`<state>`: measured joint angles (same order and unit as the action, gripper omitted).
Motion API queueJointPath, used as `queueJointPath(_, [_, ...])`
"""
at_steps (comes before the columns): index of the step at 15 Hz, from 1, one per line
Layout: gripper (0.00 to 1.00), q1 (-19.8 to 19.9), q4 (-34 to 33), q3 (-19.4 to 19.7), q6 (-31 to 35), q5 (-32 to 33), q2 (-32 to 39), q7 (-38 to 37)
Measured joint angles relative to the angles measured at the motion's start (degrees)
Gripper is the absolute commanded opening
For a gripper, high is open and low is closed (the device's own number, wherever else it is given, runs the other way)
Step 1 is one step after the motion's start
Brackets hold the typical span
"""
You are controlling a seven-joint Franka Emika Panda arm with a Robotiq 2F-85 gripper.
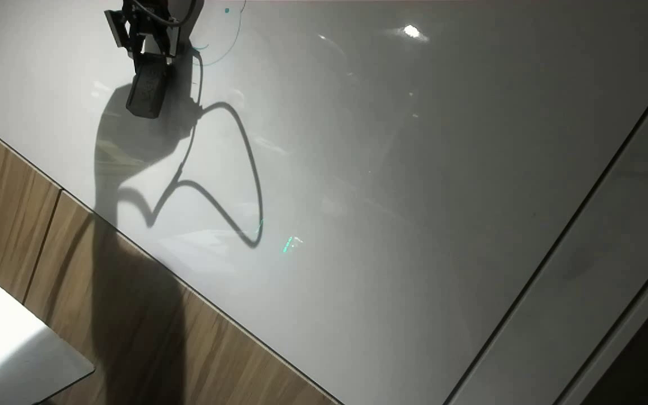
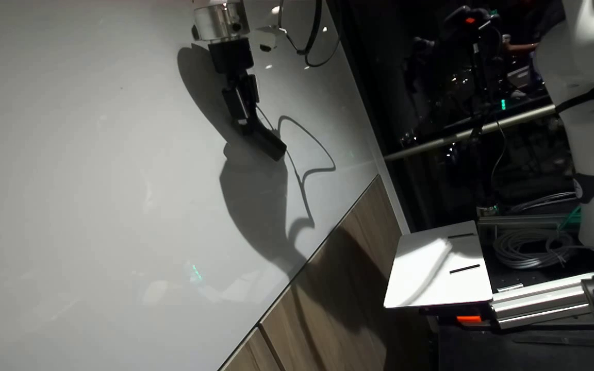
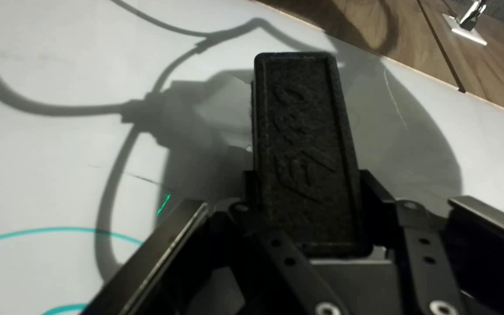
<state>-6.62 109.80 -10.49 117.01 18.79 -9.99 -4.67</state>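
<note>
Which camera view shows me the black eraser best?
The wrist view: the eraser looks large there, its lettered face clear, the fingers visible at both sides. In both exterior views it appears smaller, with little detail.

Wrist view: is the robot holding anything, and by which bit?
A black block, pinched between the jaws by its long sides, near its lower end in this view.

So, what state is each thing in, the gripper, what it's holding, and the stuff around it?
Black rectangular eraser: held, embossed face showing in the wrist view
Black two-fingered gripper: closed on the eraser's sides
Glossy white flat surface: marked in teal, partly shadowed
Thin teal curved line: running off the wrist view's edge
White rounded-corner plate: partly brightly lit
</note>
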Motion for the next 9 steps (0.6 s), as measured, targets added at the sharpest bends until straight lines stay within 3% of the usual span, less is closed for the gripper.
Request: queueJointPath(9, [0.31, -0.87, -2.75, -1.43, -0.56, 0.73, -1.32, 0.04])
